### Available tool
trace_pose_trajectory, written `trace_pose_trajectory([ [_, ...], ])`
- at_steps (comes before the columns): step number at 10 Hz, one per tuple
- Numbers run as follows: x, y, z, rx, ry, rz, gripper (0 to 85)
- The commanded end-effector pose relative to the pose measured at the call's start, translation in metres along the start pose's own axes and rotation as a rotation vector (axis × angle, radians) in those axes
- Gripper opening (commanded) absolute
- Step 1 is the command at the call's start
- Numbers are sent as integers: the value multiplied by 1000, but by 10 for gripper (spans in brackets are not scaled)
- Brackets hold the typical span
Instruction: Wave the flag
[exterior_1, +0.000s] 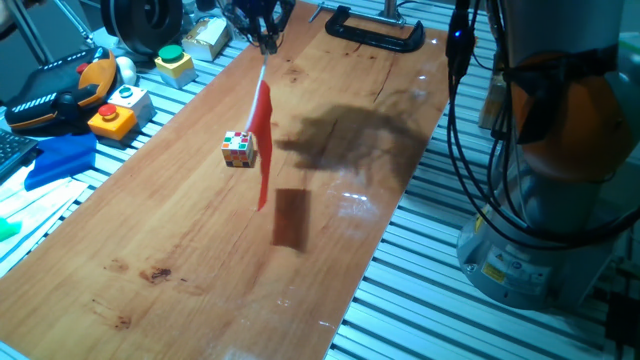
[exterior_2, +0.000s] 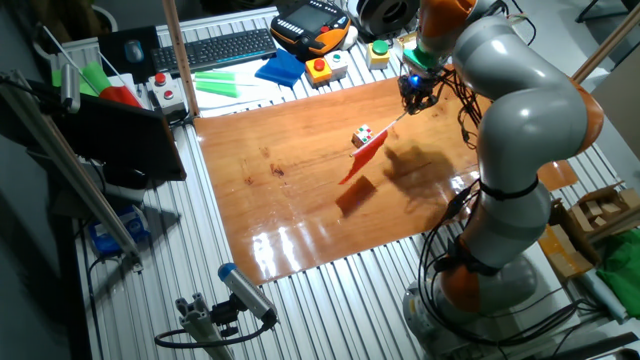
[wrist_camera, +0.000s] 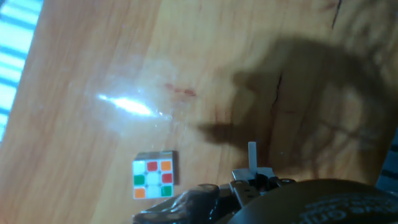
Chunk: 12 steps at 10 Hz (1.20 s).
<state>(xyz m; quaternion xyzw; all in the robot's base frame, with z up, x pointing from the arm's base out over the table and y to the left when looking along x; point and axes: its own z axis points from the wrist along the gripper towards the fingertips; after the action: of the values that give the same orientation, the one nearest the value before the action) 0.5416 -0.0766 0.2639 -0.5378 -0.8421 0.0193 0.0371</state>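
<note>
Gripper (exterior_1: 266, 40) clamped on white stick of small red cloth flag (exterior_1: 262, 140), aloft above multicoloured puzzle cube (exterior_1: 238, 148). Risk, probably: low sweep knocking cube, or stick slipping.

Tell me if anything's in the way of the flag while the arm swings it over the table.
Nothing visible blocks it. The gripper holds the flag by its stick, above the table. The puzzle cube sits on the wood close beside the hanging cloth, so a low swing might brush it.

A glossy wooden table (exterior_1: 200, 240) carries one puzzle cube (exterior_1: 238, 149).
</note>
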Motion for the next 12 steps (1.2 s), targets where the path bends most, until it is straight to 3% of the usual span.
trace_pose_trajectory([
  [1,0,0,0,23,-58,-633,7],
  [6,-1,6,6,-102,-45,54,7],
  [8,-3,7,5,-134,-57,223,7],
  [10,-5,7,4,-164,-47,392,7],
  [12,-6,5,2,-162,-52,532,7],
])
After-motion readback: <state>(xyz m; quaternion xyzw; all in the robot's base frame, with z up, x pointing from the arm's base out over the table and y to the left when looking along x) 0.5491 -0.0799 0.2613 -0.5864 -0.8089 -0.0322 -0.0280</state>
